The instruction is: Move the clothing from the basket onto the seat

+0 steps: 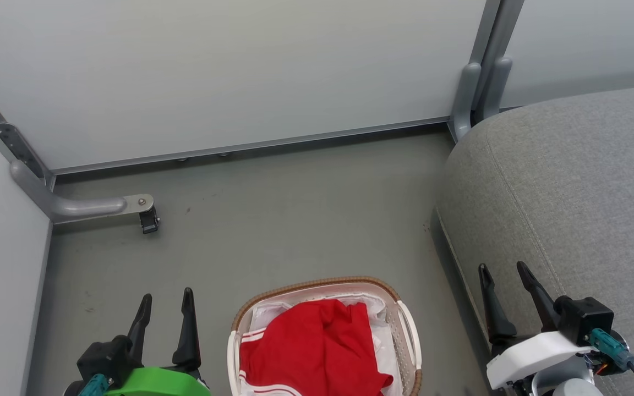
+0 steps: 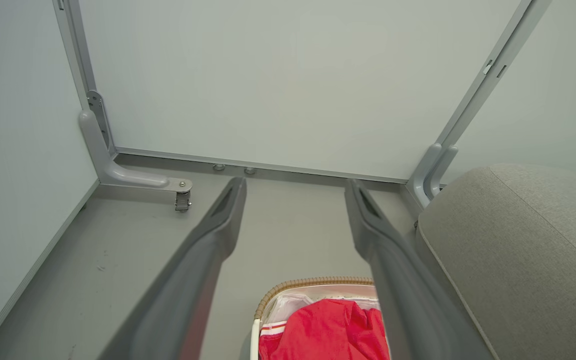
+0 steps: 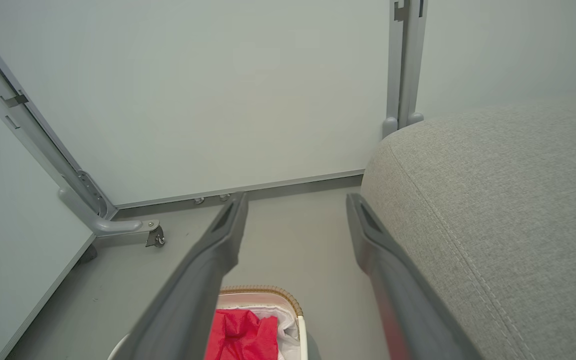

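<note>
Reference: the basket (image 1: 317,283). It stands on the grey floor (image 1: 295,220), and the lower edge of the head view cuts off its near end.

The clothing (image 1: 317,346) is inside the basket. It is a bunched heap of red fabric with white stripes along its left edge. It rests on the white liner (image 1: 377,319), which shows at the basket's far end and right side. I cannot tell from the heap whether it is one garment or two.

My left gripper (image 1: 167,294) hangs to the left of the basket, clear of the rim. Its fingers are spread apart and hold nothing.

My right gripper (image 1: 502,267) hangs to the right of the basket. Its fingers are also spread and empty, and they hang in the air, seen over the left side of the seat (image 1: 570,192) in the head view.

The seat is a grey woven cushion with a stitched seam. It lies to the right of the basket, with a strip of floor between the two.

Beyond the basket are pale partition panels (image 1: 240,71). A grey metal foot with a caster (image 1: 149,220) is beyond it to the left.
</note>
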You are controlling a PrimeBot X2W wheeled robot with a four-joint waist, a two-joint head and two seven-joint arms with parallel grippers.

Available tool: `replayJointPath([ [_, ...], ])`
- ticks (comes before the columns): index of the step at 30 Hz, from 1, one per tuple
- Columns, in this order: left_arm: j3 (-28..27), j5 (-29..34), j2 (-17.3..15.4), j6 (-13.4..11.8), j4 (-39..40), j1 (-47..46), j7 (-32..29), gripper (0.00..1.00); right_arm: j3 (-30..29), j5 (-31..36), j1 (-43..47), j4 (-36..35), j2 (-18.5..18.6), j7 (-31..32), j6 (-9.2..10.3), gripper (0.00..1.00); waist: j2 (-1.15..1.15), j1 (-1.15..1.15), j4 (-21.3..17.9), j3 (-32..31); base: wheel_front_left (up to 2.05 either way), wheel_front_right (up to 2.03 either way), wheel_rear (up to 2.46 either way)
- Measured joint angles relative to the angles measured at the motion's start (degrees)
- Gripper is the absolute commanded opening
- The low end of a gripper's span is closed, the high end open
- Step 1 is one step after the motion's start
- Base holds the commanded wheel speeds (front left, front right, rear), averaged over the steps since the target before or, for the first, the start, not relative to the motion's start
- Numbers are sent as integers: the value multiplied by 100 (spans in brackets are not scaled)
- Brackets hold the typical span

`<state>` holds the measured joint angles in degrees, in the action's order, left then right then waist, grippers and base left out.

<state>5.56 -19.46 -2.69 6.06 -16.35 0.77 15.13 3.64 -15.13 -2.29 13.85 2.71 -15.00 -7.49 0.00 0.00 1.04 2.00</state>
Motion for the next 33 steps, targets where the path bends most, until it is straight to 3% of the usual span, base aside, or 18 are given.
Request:
replayJointPath([
  [10,60,-35,1,5,-11,-57,0,100,-21,0,-25,-37,0,0,0,100,0,0,2,152,0,0,0],
  [18,250,154,-2,59,-180,-695,1,100,-158,43,-321,-156,0,0,0,100,0,0,-11,538,0,0,0],
  [33,1575,610,-1,126,-2047,-2669,3,100,-695,67,-1665,-714,5,-2,0,100,0,0,-162,2032,0,0,0],
])
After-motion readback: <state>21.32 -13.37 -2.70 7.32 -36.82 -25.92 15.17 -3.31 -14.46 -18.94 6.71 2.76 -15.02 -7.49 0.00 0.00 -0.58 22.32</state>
